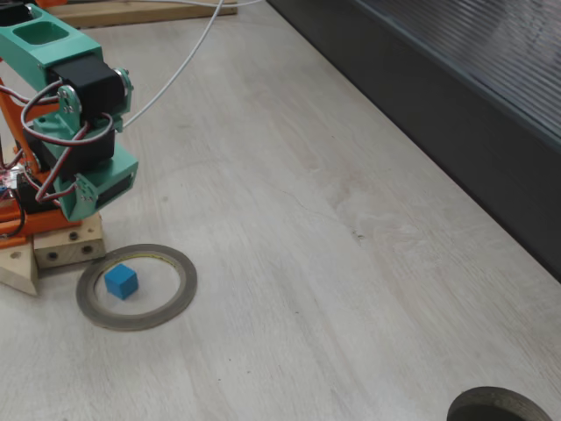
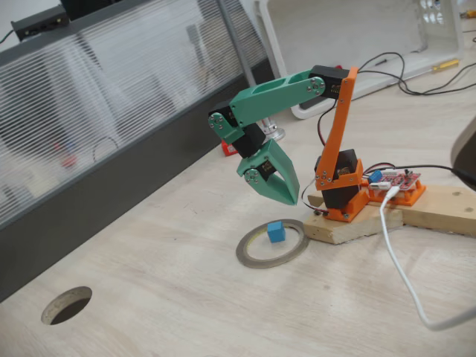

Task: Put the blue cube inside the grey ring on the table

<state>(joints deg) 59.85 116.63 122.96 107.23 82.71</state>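
Cube (image 1: 121,281) rests on the table (image 1: 316,228) inside the ring (image 1: 180,298), off-centre toward the arm base. Gripper (image 2: 286,199) hangs above and apart from the cube, jaws pressed together, holding nothing. Any coming move is upward, clear of the ring.

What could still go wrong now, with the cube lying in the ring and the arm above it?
1. The gripper hangs close above the blue cube; a low move might knock it out of the grey ring.
2. The cube lies near the ring's edge, so a small push could be enough.
3. The white cable trails over the table and might snag.
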